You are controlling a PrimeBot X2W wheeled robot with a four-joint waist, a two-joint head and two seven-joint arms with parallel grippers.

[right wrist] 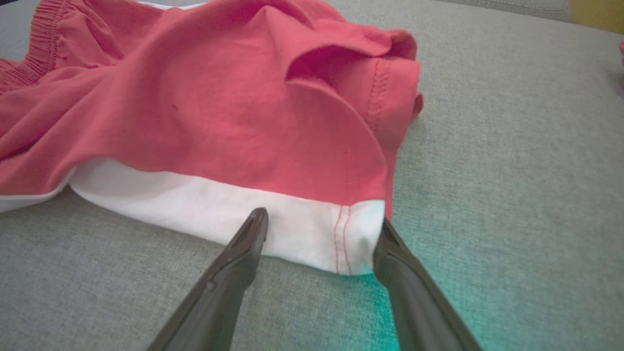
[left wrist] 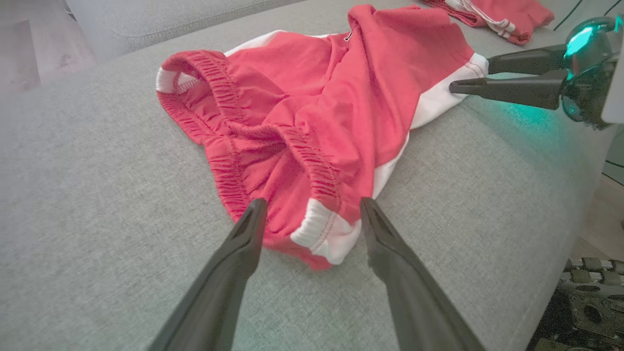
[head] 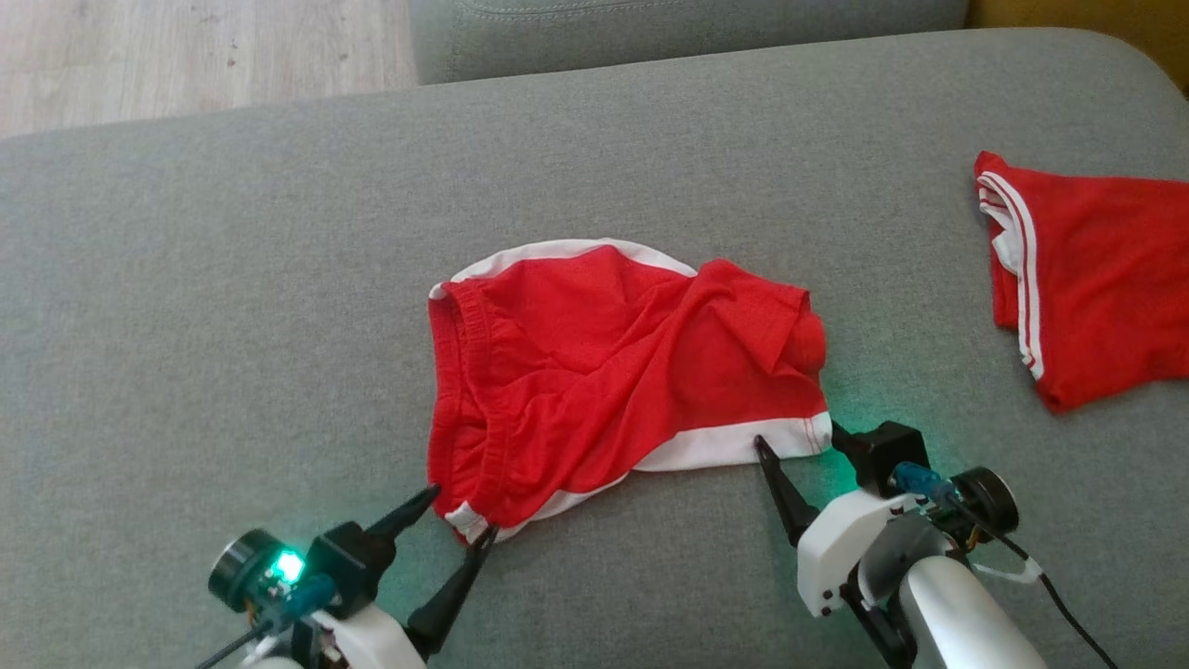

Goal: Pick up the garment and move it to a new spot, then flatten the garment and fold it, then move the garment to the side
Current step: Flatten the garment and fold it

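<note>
1. L gripper (head: 462, 513): jaws wide, straddling the waistband corner of the red shorts (head: 594, 372), not clamped.
2. R gripper (head: 797, 435): jaws wide, around the white hem corner.
3. Shorts lie rumpled mid grey sofa cushion (head: 232, 279); 2nd red garment (head: 1096, 279) well apart, R side.

The left claw (head: 462, 513) has two long, dark fingers (left wrist: 234, 263) that taper to narrow tips and rise from a black mount (head: 348, 555). Behind the mount sits a round black drum (head: 240, 569) carrying a bright green light (head: 288, 565). Beside the drum, a blue plug (head: 311, 592) feeds a black cable (head: 232, 648), and a white shell (head: 372, 636) follows. The right claw (head: 797, 435) is built alike, with a black base (head: 887, 448), a blue connector (head: 915, 479) and a round cap (head: 986, 499). A thin cable (head: 1068, 609) trails behind it, past an angular white housing (head: 841, 544) and a smooth, pale grey forearm (head: 957, 613).
</note>
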